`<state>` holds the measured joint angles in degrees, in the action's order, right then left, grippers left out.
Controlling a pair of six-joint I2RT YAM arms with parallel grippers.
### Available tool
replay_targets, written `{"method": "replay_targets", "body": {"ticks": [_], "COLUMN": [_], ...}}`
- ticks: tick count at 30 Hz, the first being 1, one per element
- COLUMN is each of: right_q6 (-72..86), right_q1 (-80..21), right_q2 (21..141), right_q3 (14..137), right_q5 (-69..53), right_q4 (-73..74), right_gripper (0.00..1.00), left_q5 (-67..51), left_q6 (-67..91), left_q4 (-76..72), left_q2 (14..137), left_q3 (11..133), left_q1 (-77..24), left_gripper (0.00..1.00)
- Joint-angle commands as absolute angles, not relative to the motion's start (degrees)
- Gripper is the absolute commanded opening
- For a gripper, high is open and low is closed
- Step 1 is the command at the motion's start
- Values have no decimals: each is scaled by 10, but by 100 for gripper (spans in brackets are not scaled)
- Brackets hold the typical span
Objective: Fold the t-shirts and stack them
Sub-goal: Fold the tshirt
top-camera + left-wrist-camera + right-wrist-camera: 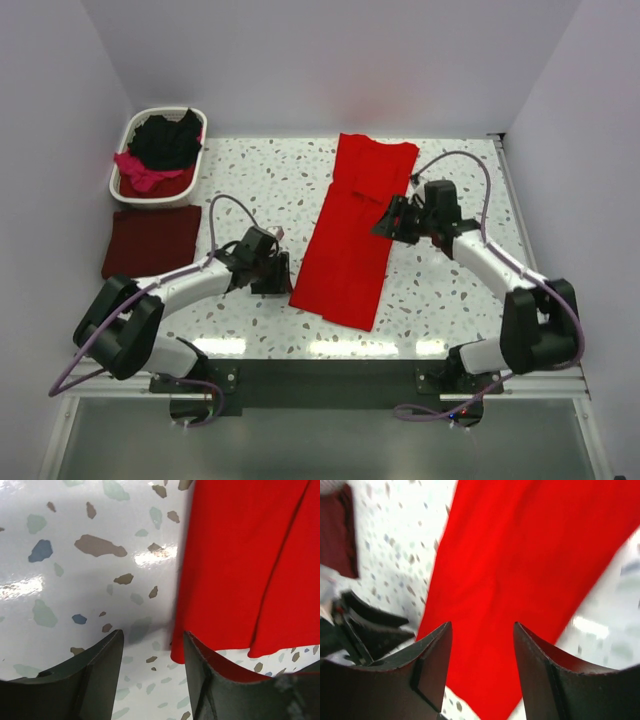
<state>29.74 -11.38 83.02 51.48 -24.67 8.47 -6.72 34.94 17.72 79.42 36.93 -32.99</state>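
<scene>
Tabletop carries the red t-shirt, a long narrow strip at centre. Its long axis runs from the far edge toward the near edge, with the near end slanting left. Folded maroon t-shirt lies at the left edge, well apart. Right hand hovers over the strip's right edge near mid-length, jaws apart, empty. Left hand is low at the strip's near-left corner, jaws apart, empty, hem corner just beside one finger. Left is nearer the near end, so the next fold lengthwise likely starts there.

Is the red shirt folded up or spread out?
Partly folded: the red shirt lies on the table as a long narrow strip, sides turned in, layers overlapping near its far end. No crosswise fold yet.
</scene>
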Motion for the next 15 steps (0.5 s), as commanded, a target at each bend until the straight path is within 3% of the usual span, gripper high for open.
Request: {"method": "replay_targets", "body": {"ticks": [1, 9, 15], "right_q6": [287, 386, 458], "right_q1": [-167, -286, -352], "right_q2": [756, 610, 638], "right_q3": [462, 357, 285], "right_q5": [-112, -71, -115], "right_q4": [254, 333, 241], "right_gripper": [56, 58, 58], "left_q5": [-84, -96, -96], "left_q6": [352, 366, 366], "left_q4": [174, 177, 177], "left_q2": [816, 826, 845], "left_q3": [406, 413, 403], "left_q1": [-344, -370, -377], "left_gripper": [54, 51, 46]}}
